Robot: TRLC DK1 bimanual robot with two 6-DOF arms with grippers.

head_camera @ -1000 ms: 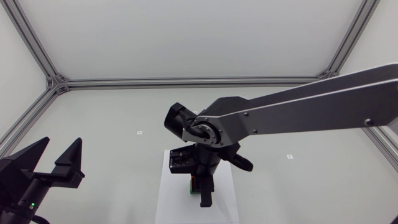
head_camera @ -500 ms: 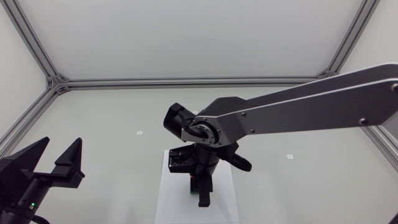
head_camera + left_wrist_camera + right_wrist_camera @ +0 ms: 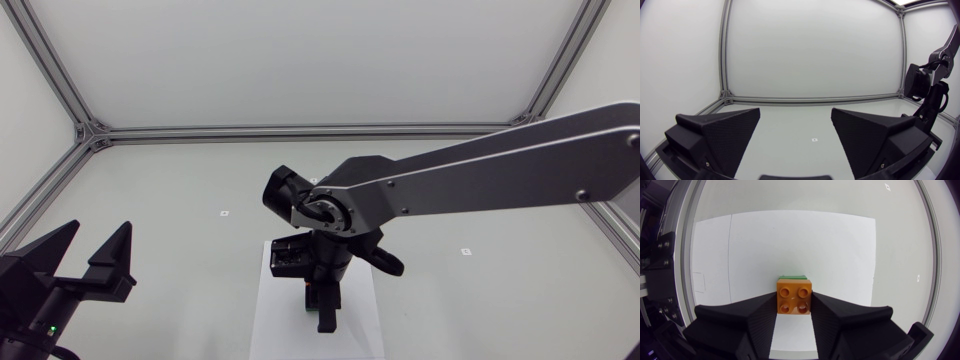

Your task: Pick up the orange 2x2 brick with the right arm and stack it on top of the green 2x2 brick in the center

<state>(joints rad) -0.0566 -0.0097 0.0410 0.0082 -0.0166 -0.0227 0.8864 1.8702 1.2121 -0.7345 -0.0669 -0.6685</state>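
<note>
We are in a robotics lab, inside a closed test cell.

Plain white panels in an aluminium frame (image 3: 300, 130) stand around our white table (image 3: 160, 190). The table carries small printed marks (image 3: 225, 213) and a white sheet (image 3: 275, 325). Our left arm (image 3: 40, 300) and our silver-grey, black-jointed right arm (image 3: 480, 180) come in from either side.
</note>
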